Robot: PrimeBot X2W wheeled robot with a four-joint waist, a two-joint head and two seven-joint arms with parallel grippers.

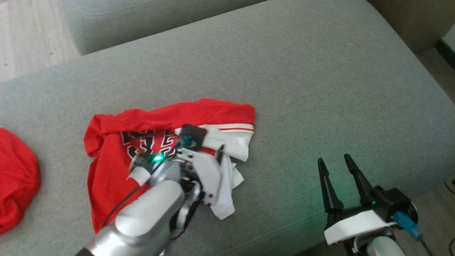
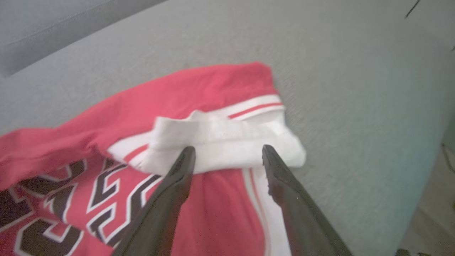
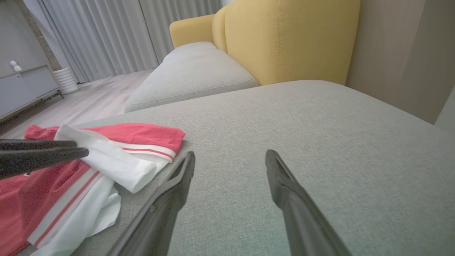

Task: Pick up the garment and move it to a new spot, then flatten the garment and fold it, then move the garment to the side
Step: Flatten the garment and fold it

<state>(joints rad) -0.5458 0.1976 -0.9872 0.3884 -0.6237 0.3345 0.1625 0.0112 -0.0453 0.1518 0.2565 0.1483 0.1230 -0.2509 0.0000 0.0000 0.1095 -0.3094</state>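
Note:
The garment (image 1: 113, 167) is a red jersey with black-and-white lettering and white striped trim, lying crumpled on the grey sofa cushion (image 1: 302, 89). A white fold of it (image 2: 227, 142) lies doubled over the red cloth. My left gripper (image 2: 227, 153) hovers just above that fold, open, with nothing between its dark fingers. From the right wrist view, those fingers (image 3: 42, 154) reach in from the left over the garment (image 3: 117, 160). My right gripper (image 1: 333, 158) stands open over bare cushion to the garment's right, apart from the cloth, and its jaws (image 3: 230, 153) are empty.
Another red cloth (image 1: 16, 177) lies bunched at the cushion's far left edge. A second grey cushion (image 3: 192, 74) and a yellow backrest (image 3: 284, 39) stand beyond. Wooden floor (image 1: 32, 32) shows at the upper left. The cushion's near edge runs by my right wrist.

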